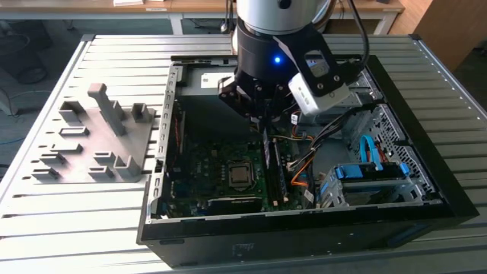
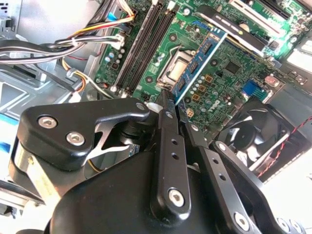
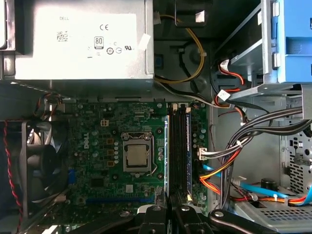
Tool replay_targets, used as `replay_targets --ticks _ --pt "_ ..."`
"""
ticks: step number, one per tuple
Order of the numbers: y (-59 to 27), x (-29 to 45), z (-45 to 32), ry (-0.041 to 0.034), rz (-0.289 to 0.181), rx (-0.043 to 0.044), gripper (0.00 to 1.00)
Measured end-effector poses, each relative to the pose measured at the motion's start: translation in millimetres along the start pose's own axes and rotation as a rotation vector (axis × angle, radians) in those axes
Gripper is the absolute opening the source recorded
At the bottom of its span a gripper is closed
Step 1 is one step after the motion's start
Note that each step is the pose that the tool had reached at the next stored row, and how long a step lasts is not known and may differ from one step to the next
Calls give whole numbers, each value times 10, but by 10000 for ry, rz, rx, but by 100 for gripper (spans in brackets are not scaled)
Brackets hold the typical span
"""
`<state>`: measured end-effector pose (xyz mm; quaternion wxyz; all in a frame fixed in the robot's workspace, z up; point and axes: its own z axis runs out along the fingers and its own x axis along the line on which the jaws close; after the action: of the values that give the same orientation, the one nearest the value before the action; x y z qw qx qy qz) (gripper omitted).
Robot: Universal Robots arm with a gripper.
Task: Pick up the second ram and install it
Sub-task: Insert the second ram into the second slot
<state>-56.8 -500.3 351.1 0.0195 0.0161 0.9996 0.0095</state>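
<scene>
The gripper [image 2: 171,103] is clenching the second ram [image 2: 201,59] at its fingertips, holding the stick on edge just over the motherboard [image 3: 97,146] inside the open computer case [image 1: 450,191]. The stick's long axis is running parallel to the memory slots [image 3: 178,151], close alongside them.

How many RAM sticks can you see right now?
2. The second ram is held in the pincer over the motherboard; another ram stick appears seated beside it. Others could be hidden.
</scene>
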Motion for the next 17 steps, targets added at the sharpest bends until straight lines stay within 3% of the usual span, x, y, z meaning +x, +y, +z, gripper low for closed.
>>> replay_targets --ticks 17 --pt "-1 3 69 0 0 7 14"
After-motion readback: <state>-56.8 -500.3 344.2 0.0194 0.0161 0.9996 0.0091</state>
